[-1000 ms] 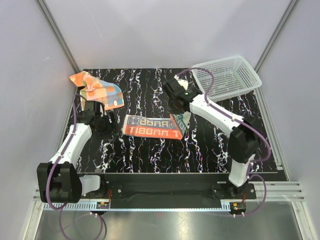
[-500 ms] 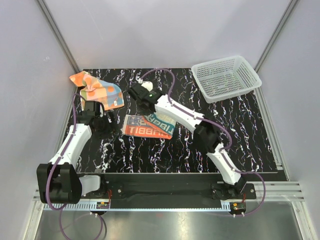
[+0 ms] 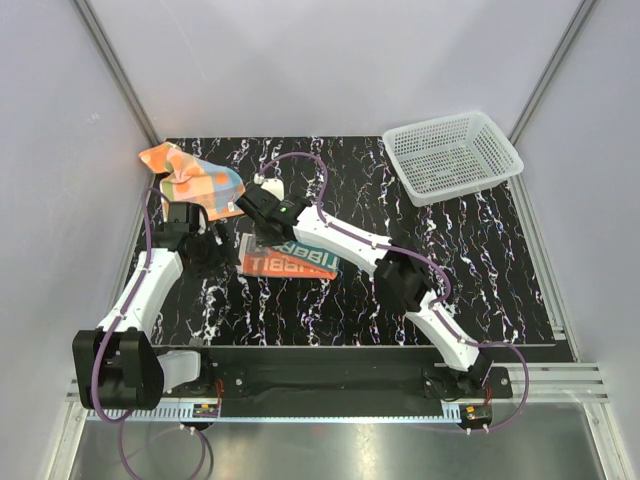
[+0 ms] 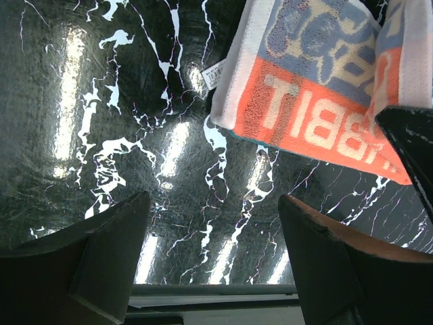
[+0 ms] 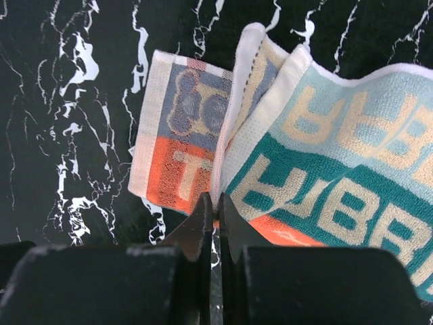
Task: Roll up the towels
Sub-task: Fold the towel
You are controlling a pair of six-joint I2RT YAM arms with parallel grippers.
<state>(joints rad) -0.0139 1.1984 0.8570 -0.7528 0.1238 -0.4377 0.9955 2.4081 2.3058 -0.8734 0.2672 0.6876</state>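
From above, the RABBIT towel [image 3: 290, 260] lies mid-table just beside the left claw [image 3: 212, 248], which hangs wide open with nothing in it. The right claw [image 3: 256, 226] reaches across to the towel's left end, and the orange towel [image 3: 190, 180] sits crumpled in the far left corner, well apart from the basket [image 3: 452, 155] at the far right. The left wrist view shows its own jaws spread over bare table [image 4: 101, 135], with the towel's corner ahead and untouched. The right wrist view shows that claw pinched shut on the towel's edge, the teal-lettered layer doubled over the orange-lettered one. I judge the job barely begun: this cloth is folded over but not yet a tight roll, and the orange one has not been started. Against a second ago, the right arm has swept from the towel's right end over to its left, so the cloth now looks shorter; the left claw has hardly shifted
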